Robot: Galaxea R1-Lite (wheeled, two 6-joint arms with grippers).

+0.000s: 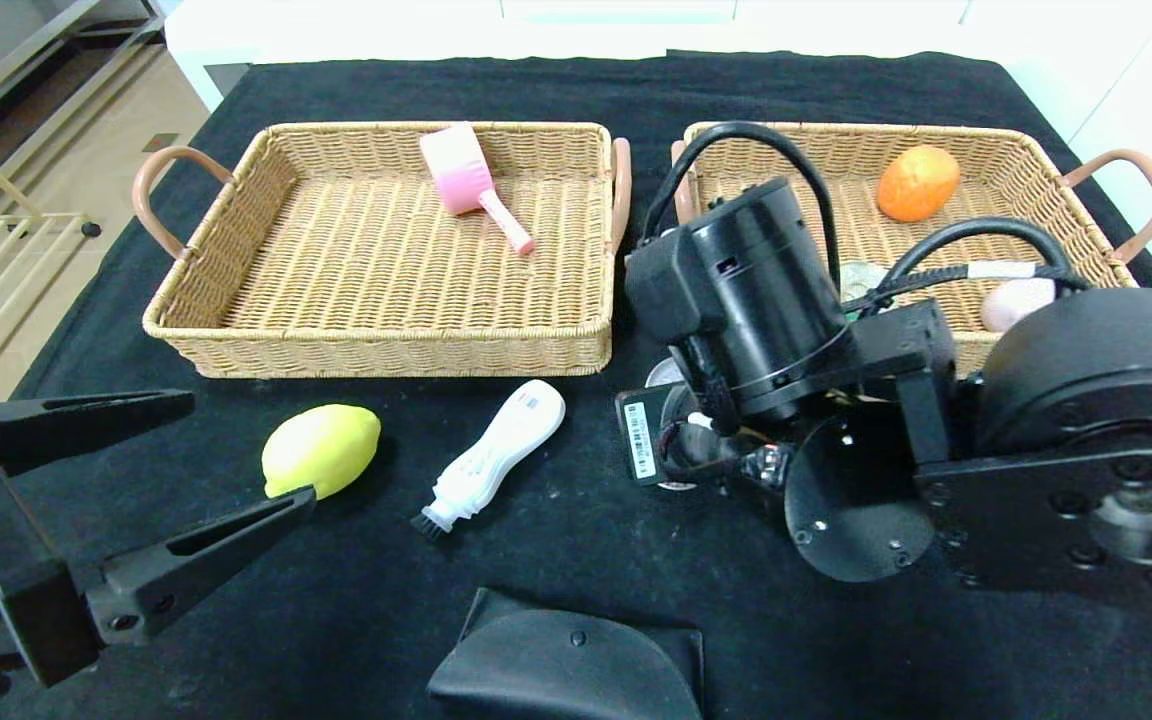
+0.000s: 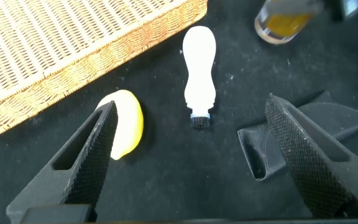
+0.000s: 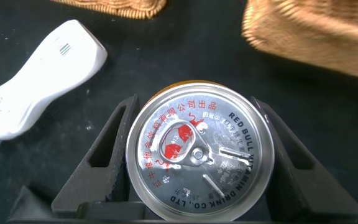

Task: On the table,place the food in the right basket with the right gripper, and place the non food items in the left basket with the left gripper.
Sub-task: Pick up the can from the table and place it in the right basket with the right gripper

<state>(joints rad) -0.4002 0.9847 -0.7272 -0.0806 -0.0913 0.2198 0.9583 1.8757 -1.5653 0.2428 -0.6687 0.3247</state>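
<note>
The right end effector [image 3: 197, 162] was closed around the rigid, smooth-walled drink can [image 3: 199, 158] standing on the surface [image 1: 576, 560] before the right basket [image 1: 1026, 160], judged weighty and best held mid-body.

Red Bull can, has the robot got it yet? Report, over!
Right claw around the upright Red Bull can on the table, fingers at both sides. Left claw open, idle short of the white brush. Lemon waiting. Nothing blocking.
</note>
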